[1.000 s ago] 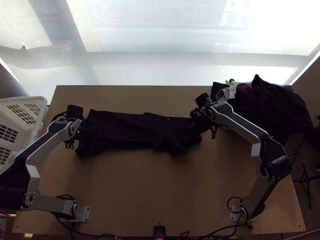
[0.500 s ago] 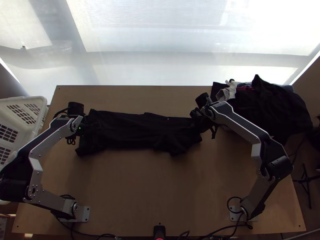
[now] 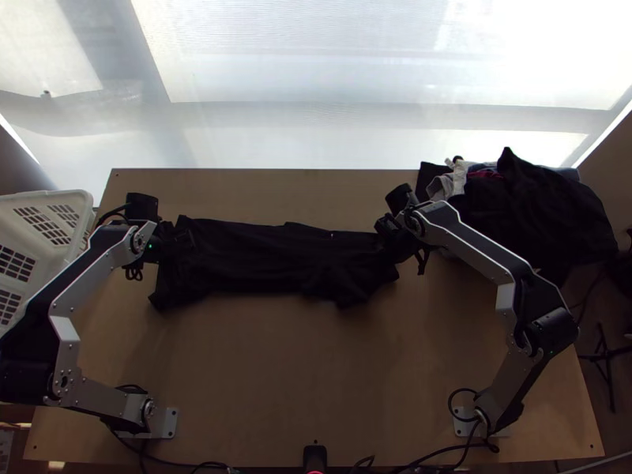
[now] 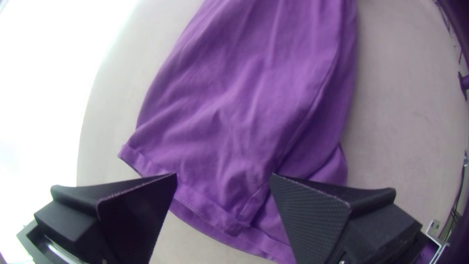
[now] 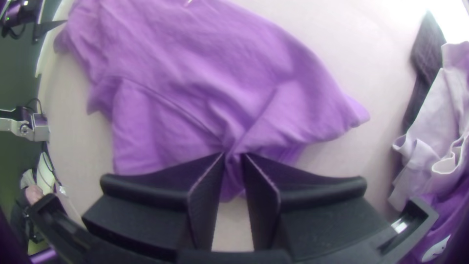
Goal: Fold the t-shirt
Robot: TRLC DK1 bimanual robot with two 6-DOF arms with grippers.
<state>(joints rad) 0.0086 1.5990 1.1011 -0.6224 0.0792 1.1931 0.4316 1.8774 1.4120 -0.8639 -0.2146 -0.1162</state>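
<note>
Left gripper, black and wide-fingered (image 3: pixel 186 240), sits a touch closer to the light wooden worktop's (image 3: pixel 261 379) left edge than a second ago, jaws apart over the hem. Dark fabric t-shirt (image 3: pixel 261 257) lies lengthwise in a wrinkled strip, nearer the far edge than the near one. Matching black right gripper (image 3: pixel 389 243) is clamped on a bunched bit toward its right end.

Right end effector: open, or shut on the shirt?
Shut on the T-shirt. The right end effector has its fingertips close together, with a gathered pinch of cloth between them and creases running into it.
</note>
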